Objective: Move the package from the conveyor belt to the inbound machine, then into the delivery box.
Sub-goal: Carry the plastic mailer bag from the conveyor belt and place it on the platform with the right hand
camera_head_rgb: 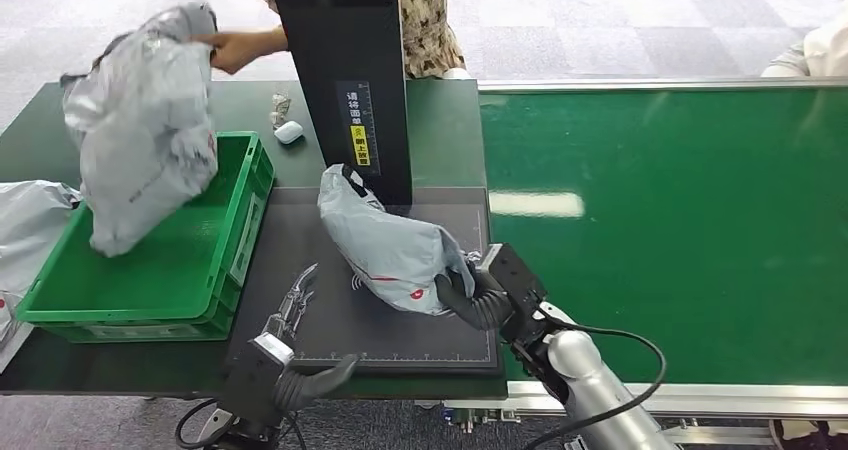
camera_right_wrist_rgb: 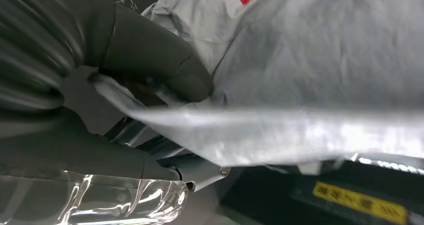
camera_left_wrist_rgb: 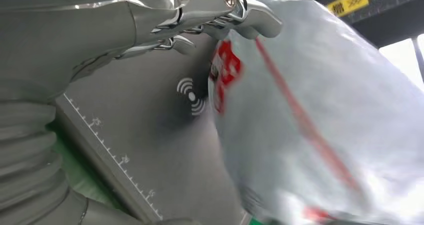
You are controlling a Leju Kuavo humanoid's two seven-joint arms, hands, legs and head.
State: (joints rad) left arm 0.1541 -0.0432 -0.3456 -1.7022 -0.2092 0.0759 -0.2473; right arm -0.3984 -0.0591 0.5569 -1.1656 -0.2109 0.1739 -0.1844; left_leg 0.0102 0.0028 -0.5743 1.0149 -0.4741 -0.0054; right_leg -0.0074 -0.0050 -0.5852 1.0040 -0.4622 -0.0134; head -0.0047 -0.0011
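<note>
On scanner column (camera_head_rgb: 352, 80), yellow label (camera_head_rgb: 361, 150), characters unreadable.

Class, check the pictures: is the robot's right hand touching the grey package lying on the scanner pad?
Touching. In the right wrist view the right hand presses its thumb onto the package and pinches its edge; the head view shows that hand gripping the package's end.

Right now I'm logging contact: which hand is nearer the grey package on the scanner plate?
Right. The right hand grips the grey package at its end; the left hand hovers beside it, apart.
</note>
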